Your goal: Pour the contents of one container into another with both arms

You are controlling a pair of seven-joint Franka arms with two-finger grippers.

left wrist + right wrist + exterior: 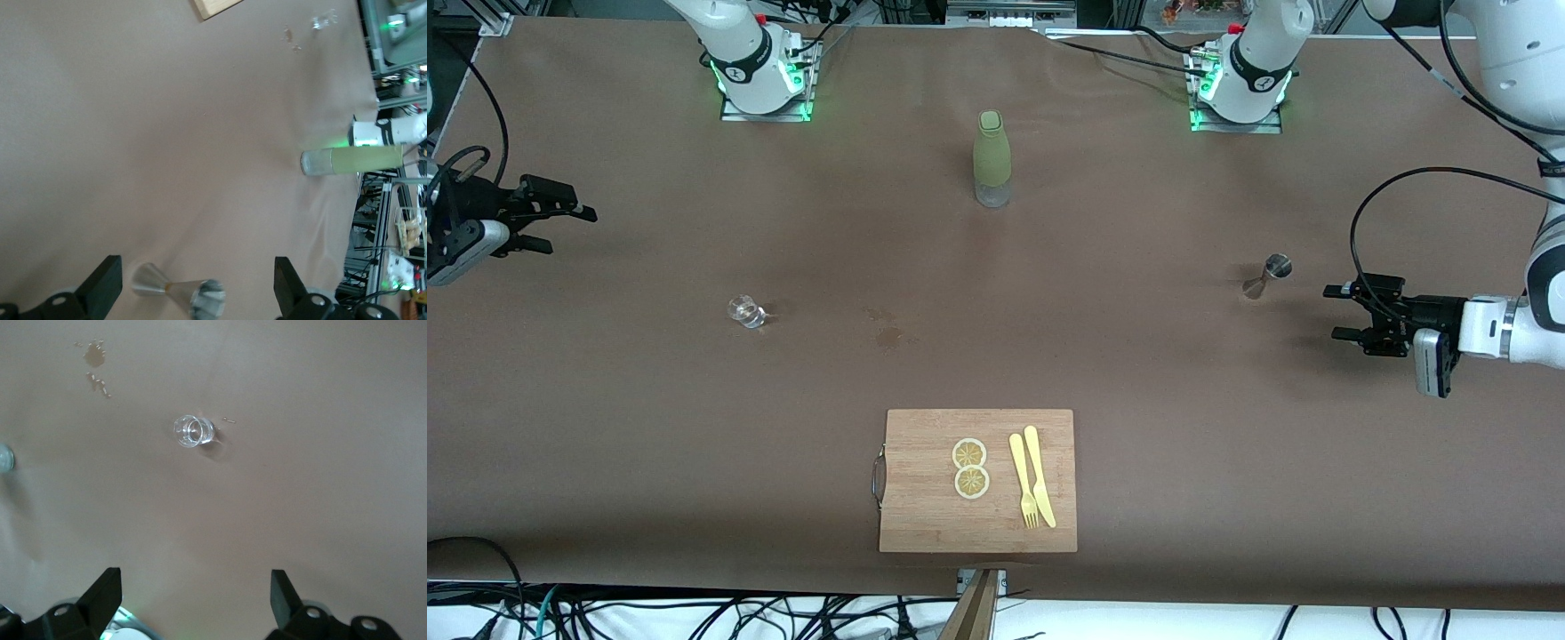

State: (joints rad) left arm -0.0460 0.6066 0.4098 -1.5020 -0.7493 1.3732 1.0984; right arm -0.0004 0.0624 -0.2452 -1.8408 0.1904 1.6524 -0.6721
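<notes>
Left gripper (1334, 313) wide open beside jigger (1266, 275) at left arm's end; right gripper (560, 224) wide open, well apart from tumbler (746, 311). Risk: tiny, top-heavy jigger tips if finger clips it.

The right pincer (193, 590) and left pincer (198, 280) are cut off at both wrist views' edges.

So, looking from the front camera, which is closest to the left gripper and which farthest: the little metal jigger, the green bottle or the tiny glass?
From the left gripper, open at its own end of the table:
1. Metal jigger, just beside the gripper.
2. Green bottle, mid-table, near the arms' bases.
3. Tiny glass, toward the right arm's end.
</notes>
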